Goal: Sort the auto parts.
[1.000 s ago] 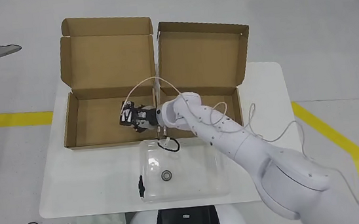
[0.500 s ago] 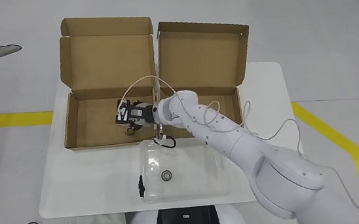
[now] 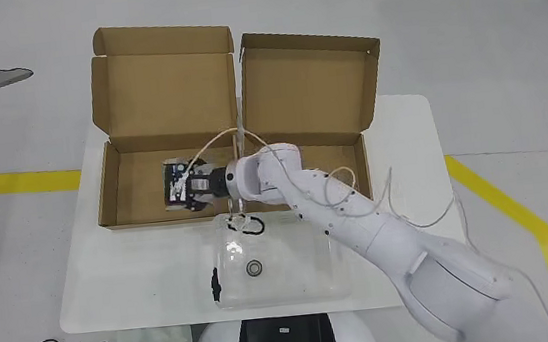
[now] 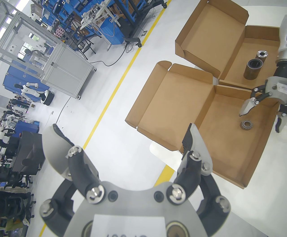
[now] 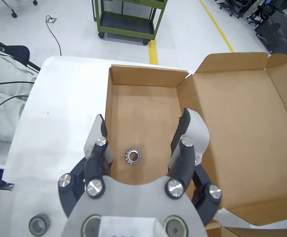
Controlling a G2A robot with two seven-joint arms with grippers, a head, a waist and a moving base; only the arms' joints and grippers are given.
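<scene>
Since a second ago your right tool (image 5: 143, 114) has slid along the left box (image 3: 135, 186) toward its left end wall. Its fingers are spread, with nothing between them.

The roller bearing (image 5: 132, 156) lies on that box's floor with its bore up. It is below the tool and apart from it, nearer the box's front wall than the lid hinge. Judge it as a small steel part: stiff, dense for its size, smooth, and likely to roll if tipped onto its edge. If you must lift it again, come straight down and close across the outer ring, square to the bore. The ridged roller cage should give the pads some bite, but a skewed pinch would probably squirt it out sideways.

The right box (image 3: 305, 87) stands just beside the left one. It holds a dark sleeve (image 4: 254, 68) and a smaller steel bush (image 4: 261, 54), both upright around the middle of the box's length.

At the near edge of the surface (image 3: 409, 207) sits the clear tray (image 3: 314, 267), where a second bearing (image 3: 255, 267) looks unsorted.

Your left tool (image 4: 122, 126) hangs beyond the surface's left edge, over the floor, spread and empty.
</scene>
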